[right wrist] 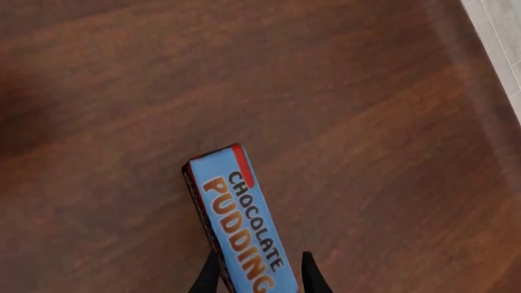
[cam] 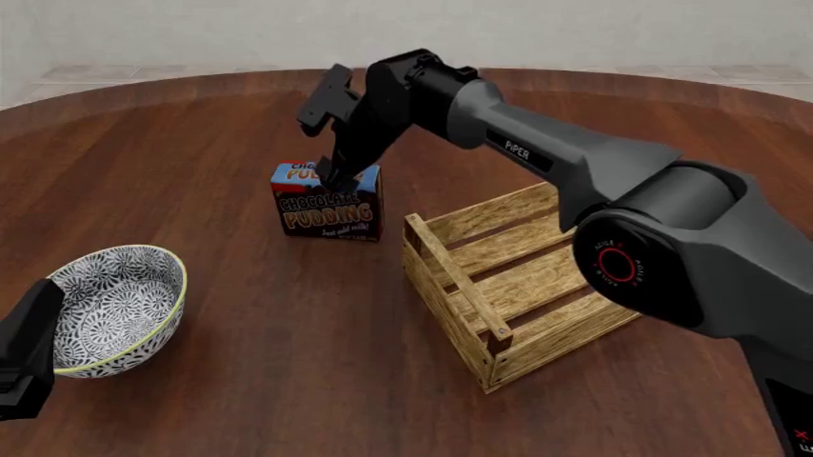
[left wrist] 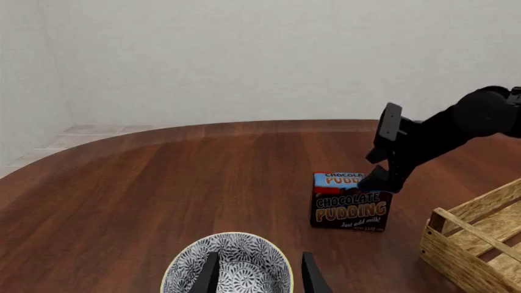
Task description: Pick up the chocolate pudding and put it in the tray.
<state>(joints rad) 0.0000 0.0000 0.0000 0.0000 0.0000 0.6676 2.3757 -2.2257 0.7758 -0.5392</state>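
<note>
The chocolate pudding point(cam: 327, 211) stands upright on the wooden table, left of the tray point(cam: 455, 276). It is a small dark brown box with a light blue top and orange lettering, also seen from the left wrist point(left wrist: 350, 210). My right gripper point(cam: 341, 176) reaches down onto the box's top. In the right wrist view its open fingers straddle the narrow blue top of the pudding point(right wrist: 244, 226), one on each side. My left gripper point(left wrist: 260, 274) hangs open and empty over the bowl, well away from the box.
A black-and-white patterned bowl point(cam: 114, 305) with a yellow rim sits at the front left, under the left gripper. The slatted tray point(left wrist: 468, 210) lies just right of the pudding, its near corner post close to the box. The table's far edge curves behind.
</note>
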